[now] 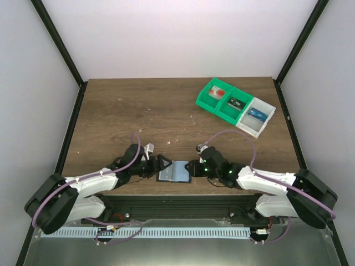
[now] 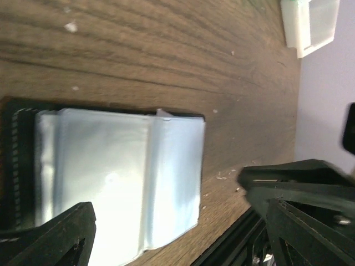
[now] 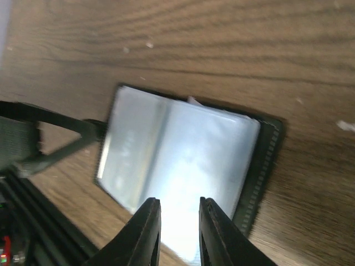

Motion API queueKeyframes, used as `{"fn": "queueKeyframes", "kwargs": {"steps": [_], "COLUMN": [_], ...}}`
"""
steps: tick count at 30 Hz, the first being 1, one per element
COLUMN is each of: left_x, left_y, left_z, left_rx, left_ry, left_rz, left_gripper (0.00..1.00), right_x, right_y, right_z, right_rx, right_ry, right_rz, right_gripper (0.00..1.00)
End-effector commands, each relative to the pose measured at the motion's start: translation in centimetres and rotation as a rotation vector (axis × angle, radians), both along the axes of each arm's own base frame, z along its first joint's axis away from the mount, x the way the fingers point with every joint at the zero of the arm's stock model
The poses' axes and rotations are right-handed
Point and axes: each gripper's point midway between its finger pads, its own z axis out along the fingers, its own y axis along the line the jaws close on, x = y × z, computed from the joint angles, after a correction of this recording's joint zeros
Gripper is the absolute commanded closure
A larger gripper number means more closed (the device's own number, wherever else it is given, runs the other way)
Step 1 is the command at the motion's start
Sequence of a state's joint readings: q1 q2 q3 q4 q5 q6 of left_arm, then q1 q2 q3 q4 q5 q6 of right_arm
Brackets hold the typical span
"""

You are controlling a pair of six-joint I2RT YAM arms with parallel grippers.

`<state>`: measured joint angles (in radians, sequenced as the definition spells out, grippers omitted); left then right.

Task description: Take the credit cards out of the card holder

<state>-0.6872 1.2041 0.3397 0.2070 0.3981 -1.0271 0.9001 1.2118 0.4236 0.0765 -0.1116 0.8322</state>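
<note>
The card holder [image 1: 175, 170] lies open and flat near the table's front edge, black with pale blue-grey glossy sleeves. It fills part of the left wrist view [image 2: 119, 177] and of the right wrist view [image 3: 177, 166]. My left gripper [image 1: 161, 164] is at its left edge, with the jaws wide open [image 2: 177, 235] over the sleeves. My right gripper [image 1: 193, 167] is at its right edge, with the fingers [image 3: 178, 233] a narrow gap apart low over the sleeve, and I see nothing pinched between them. Glare hides any cards inside the sleeves.
A tray of green and white compartments [image 1: 236, 105] stands at the back right, with a small item in each of three bins. Its white end shows in the left wrist view [image 2: 310, 22]. The table's front edge and black rail [image 2: 233, 244] lie right beside the holder.
</note>
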Motion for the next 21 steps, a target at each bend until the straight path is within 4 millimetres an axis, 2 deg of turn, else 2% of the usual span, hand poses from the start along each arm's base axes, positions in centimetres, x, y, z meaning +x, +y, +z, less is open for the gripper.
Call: {"fn": "queueKeyframes", "kwargs": {"steps": [1,8,13,16,21], "left_x": [-0.8,-1.1,-1.0,-1.1,-1.2], "left_y": [0.0,1.2,1.8,1.9,2.1], "left_z": [0.2,-0.2,-0.7,-0.6,-0.3], "left_rx": [-0.054,-0.145,-0.100,-0.108,-0.116], "left_ry": [0.006,0.045,0.039,0.045,0.041], "left_rz": [-0.036,-0.007,0.008,0.013,0.026], "left_gripper": [0.14,0.14,0.14,0.14,0.14], "right_x": [0.0,0.4,0.8,0.4,0.0], "right_y": [2.0,5.7,7.1,7.1,5.9], "right_z": [2.4,2.2,0.0,-2.3,-5.1], "right_rx": [0.058,0.090,0.055,0.013,-0.068], "right_ry": [0.002,0.045,0.083,0.129,0.169], "right_rz": [0.027,0.068,0.096,0.103,0.091], "right_gripper": [0.80,0.78,0.78,0.78,0.79]}}
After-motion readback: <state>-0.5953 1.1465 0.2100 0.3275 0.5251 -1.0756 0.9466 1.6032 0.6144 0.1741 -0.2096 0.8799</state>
